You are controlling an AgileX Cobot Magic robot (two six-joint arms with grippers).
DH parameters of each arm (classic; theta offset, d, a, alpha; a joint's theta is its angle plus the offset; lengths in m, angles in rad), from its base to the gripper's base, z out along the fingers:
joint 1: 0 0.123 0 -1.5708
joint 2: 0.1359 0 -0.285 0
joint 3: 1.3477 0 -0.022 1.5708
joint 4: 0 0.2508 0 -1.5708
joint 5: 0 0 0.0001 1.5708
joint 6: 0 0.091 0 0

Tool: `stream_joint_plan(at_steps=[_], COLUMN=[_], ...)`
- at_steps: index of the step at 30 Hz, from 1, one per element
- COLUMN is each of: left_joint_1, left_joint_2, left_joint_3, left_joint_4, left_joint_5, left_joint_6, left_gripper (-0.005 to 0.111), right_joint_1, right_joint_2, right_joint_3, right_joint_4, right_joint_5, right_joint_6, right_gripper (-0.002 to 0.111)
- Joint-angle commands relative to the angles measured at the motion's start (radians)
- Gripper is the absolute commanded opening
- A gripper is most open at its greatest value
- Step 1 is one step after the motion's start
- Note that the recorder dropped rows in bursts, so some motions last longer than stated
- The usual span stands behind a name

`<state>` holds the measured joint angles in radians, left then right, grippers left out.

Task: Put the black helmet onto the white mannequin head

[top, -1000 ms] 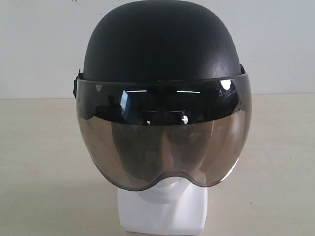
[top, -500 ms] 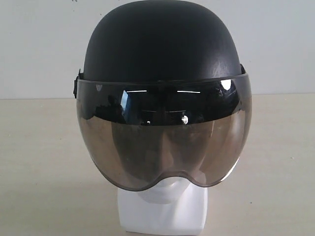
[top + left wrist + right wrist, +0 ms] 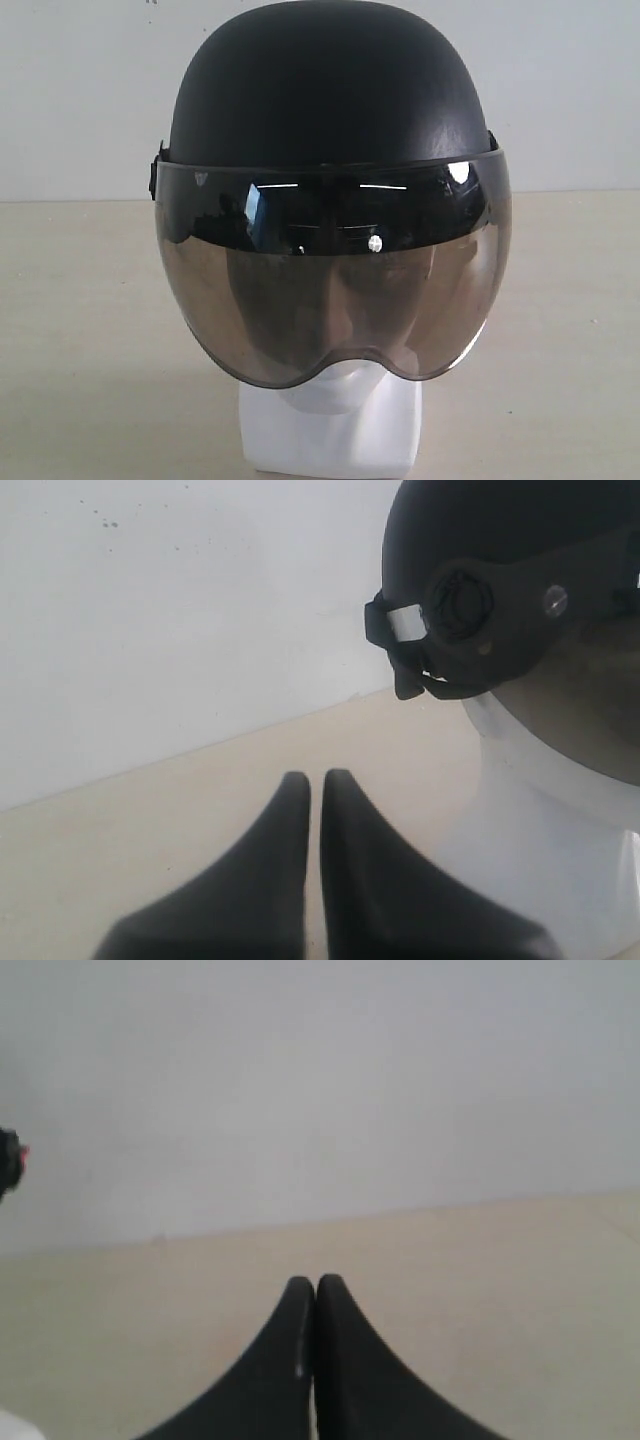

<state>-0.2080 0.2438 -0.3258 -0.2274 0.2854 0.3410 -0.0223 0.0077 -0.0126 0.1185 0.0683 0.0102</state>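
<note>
White plain wall [image 3: 80, 100] fills the background, meeting a pale beige worktop [image 3: 90, 330] along a straight line behind the objects.

In the centre of the exterior view, the black helmet [image 3: 325, 85] sits on the white mannequin head [image 3: 330, 430], covering the crown. It faces the camera and looks level. Its smoky visor [image 3: 330, 300] is lowered over the face, and the features show dimly through the tint. Only the chin and the blocky neck base show below the visor's lower edge. The base stands on the worktop near the front of the view, its bottom edge just inside the frame. Open worktop surface shows to the left and right of the head, out to the frame edges.

The left pincer [image 3: 315, 777] shows in its wrist view with its two dark fingers nearly closed, holding nothing. It hangs above the worktop beside the head, apart from it. That view shows the helmet's side, with a round visor pivot [image 3: 460, 602] and a strap buckle [image 3: 405, 620].

The right pincer [image 3: 315, 1282] is pressed together and also holds nothing. It points towards open worktop and wall.
</note>
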Motion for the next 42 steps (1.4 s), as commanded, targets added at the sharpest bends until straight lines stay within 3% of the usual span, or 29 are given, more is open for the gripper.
stream_joint_plan(at_steps=[1,4,32,36,42], left_joint_1=[0.005,0.005,0.005,0.073,0.147], left_joint_2=[-0.009,-0.009,-0.02,-0.111,-0.244], left_joint_3=[0.004,0.004,0.004,0.036,0.194], left_joint_4=[0.0,0.0,0.002,-0.053,-0.053], left_joint_5=[0.0,0.0,0.0,-0.017,-0.152], left_joint_6=[-0.011,-0.011,-0.011,-0.013,-0.059], left_gripper=[0.004,0.004,0.004,0.004,0.004], right_joint_1=[-0.008,-0.008,-0.008,-0.008,-0.008], right_joint_2=[-0.008,-0.008,-0.008,-0.008,-0.008], right_joint_3=[0.013,0.013,0.013,0.013,0.013], right_joint_4=[-0.018,-0.063,-0.072,-0.072,-0.072], right_joint_5=[0.189,0.294,0.293,0.293,0.293], right_joint_6=[-0.01,-0.02,-0.017,-0.017,-0.017], right_gripper=[0.0,0.0,0.0,0.0,0.0])
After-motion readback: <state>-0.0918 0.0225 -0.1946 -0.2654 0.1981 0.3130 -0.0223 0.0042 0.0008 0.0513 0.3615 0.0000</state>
